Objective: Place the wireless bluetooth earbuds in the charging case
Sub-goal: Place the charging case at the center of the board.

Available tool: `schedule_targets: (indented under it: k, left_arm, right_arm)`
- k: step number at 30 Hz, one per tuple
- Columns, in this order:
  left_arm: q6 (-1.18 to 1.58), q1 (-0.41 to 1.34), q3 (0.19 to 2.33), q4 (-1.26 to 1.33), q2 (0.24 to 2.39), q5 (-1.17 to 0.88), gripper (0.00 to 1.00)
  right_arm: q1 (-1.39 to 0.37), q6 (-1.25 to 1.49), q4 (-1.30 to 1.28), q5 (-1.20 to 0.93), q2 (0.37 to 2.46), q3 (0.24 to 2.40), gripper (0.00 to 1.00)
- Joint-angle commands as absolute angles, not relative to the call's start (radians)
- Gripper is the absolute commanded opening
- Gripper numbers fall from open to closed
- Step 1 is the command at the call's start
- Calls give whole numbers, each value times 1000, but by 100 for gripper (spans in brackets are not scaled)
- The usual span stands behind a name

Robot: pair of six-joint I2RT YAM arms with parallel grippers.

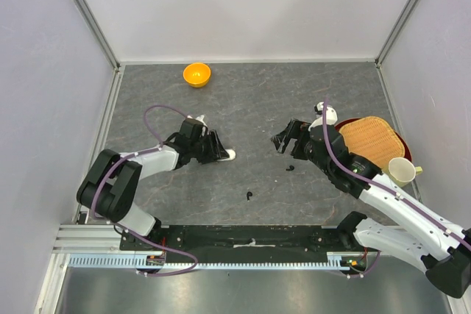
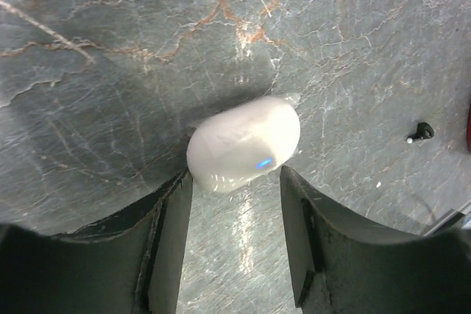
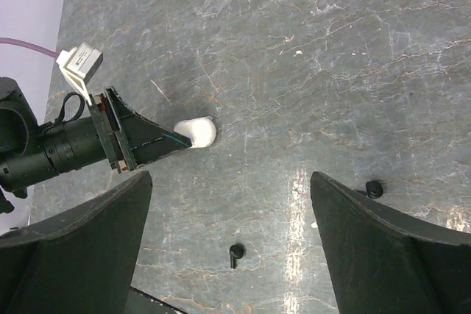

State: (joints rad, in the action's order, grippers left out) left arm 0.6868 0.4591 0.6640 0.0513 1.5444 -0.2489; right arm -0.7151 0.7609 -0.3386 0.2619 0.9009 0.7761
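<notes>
The white charging case [image 2: 243, 143] is lying on the gray counter [image 2: 110, 49], just past the tips of the left claw [image 2: 235, 182]. It is a smooth pebble shape with a tiny blue light glowing on it. Its long side is lying across the gap of the claw, tipping up a little toward the upper right of the left wrist view. The left claw is standing partly spread and is pinching nothing. One finger [image 2: 173, 233] looks to be touching the case's edge, and the other is sitting just beside it. The case is looking a bit wider than the gap.

One black earbud [image 1: 289, 168] is sitting just below the right claw [image 1: 282, 140] in the top view. A second black earbud [image 1: 250, 195] is lying lower down, between the two arms and well apart from the case. The right claw is hanging spread wide and empty. So I think the right arm is the nearer one for the buds, and the left arm for the case.
</notes>
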Motion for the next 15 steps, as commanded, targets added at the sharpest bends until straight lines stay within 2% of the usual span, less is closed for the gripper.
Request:
schedule_targets:
  k: [1, 5, 15]
  left_arm:
    - [627, 456, 675, 6, 1487, -184, 58]
    - [601, 456, 689, -69, 1413, -135, 59]
    - [442, 456, 716, -241, 1062, 46, 61]
  right_arm:
    - [-709, 742, -327, 252, 884, 773, 95]
    - [-700, 730, -328, 261, 882, 775, 95]
    - [-652, 683, -370, 310, 899, 804, 98]
